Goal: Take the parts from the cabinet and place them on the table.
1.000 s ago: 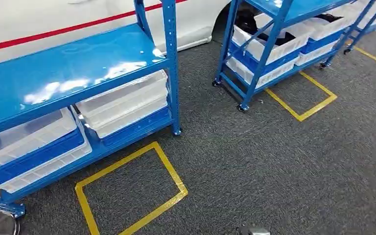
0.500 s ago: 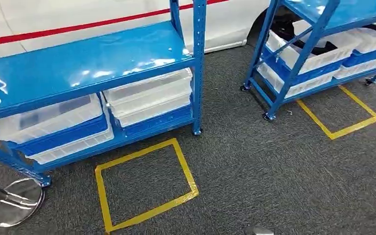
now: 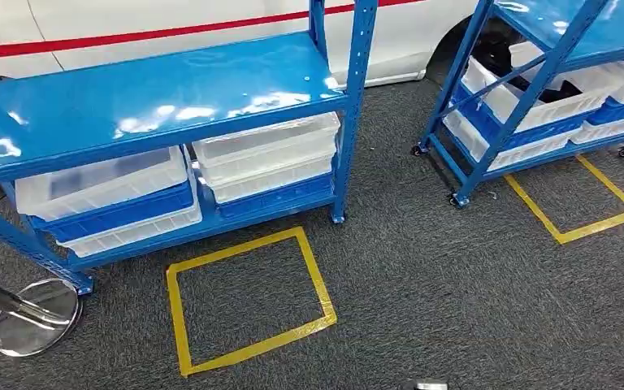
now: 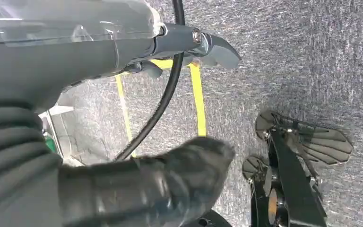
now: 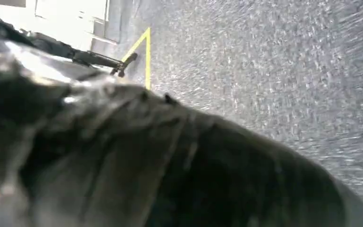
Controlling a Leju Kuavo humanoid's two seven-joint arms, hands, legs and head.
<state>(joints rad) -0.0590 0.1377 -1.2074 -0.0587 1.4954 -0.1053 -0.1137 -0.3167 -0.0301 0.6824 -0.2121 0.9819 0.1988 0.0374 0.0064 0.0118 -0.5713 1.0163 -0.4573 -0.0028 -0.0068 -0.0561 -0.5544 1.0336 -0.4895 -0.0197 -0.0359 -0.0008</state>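
A blue shelf rack (image 3: 171, 89) stands ahead on the left. Clear bins (image 3: 264, 146) sit stacked on blue bins (image 3: 114, 215) on its low shelf. A second blue rack (image 3: 536, 81) at the right carries white bins with dark parts (image 3: 565, 93) in them. My left hand (image 4: 99, 52) hangs over the carpet, its fingers (image 4: 217, 49) and thumb (image 4: 189, 165) spread apart around nothing. A dark glossy mass (image 5: 146, 156) lies right against the right wrist camera. I cannot tell whether this is my right hand or a thing it holds.
Grey carpet lies between me and the racks, with one yellow tape square (image 3: 248, 301) before the left rack and another (image 3: 577, 203) before the right one. A chrome round stand base (image 3: 32, 317) sits at the lower left. A white car body with a red stripe (image 3: 171, 32) is behind the racks.
The whole picture has shifted because the camera moved: both racks now sit further right, and the chrome base and the left rack's left end now show more fully.
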